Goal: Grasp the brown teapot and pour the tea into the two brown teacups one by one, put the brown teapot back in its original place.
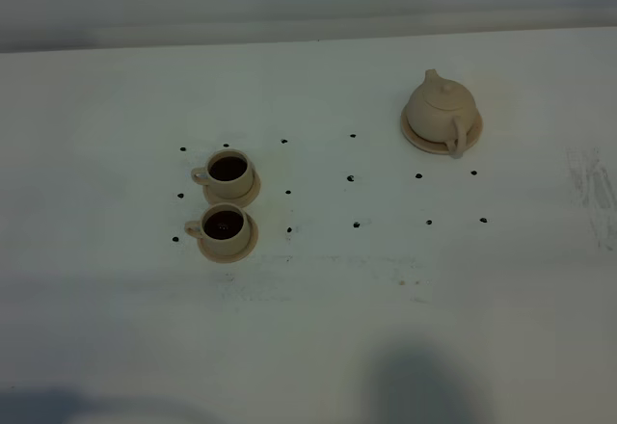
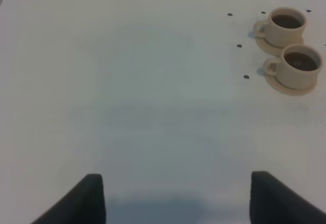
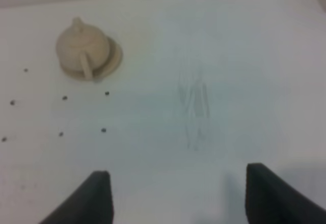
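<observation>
Two claws hang high over the near part of the white table (image 1: 308, 347), and neither shows in the high view. The left claw (image 2: 177, 177) has its dark fingers (image 2: 86, 198) spread wide apart with only bare tabletop between them. The right claw (image 3: 178, 172) is likewise apart and holds nothing, its fingers (image 3: 94, 196) framing a faintly scuffed patch of table.

Farther in, on the left side of the high view, stand the two beige cups, one behind the other. The nearer cup (image 1: 225, 225) sits on its small saucer (image 1: 243, 248), and the farther cup (image 1: 228, 170) sits on its own saucer (image 1: 251, 193) just behind it; the two saucers almost touch. Both cups hold dark liquid, and both handles point toward the left of the high view. Small black dots (image 1: 288, 192) mark the table around them and run across toward the right.

Farthest back, on the right side, the beige teapot (image 1: 441, 106) stands upright on the wide round saucer (image 1: 415, 133), lid on. Its loop handle faces the near edge and its short spout points away. It is well apart from both claws and from the cups.
</observation>
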